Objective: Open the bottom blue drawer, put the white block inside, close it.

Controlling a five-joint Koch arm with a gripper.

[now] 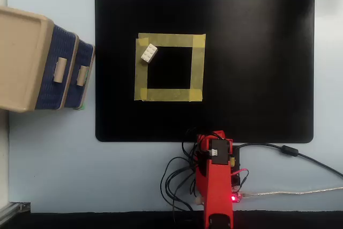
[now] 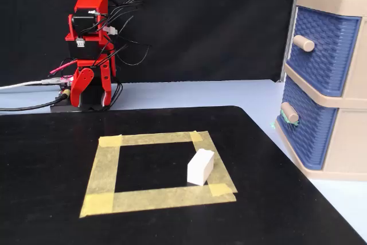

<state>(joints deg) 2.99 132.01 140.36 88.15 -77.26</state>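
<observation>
Landmark: the yellow tape square (image 1: pixel 169 67) on the black mat (image 1: pixel 257 68), prob. marking the start spot. The white block (image 1: pixel 149 53), studded plastic brick, lay on its corner nearest the beige cabinet (image 1: pixel 24 60). The bottom blue drawer (image 2: pixel 307 129), ribbed w/ beige handle, sat shut beyond that side. The red arm (image 2: pixel 90 50) was folded up past an adjacent edge; gripper state: can't tell.

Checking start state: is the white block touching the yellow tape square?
Touching. In the overhead view the white block overlaps the tape square's corner; the fixed view shows it resting on the tape strip.
</observation>
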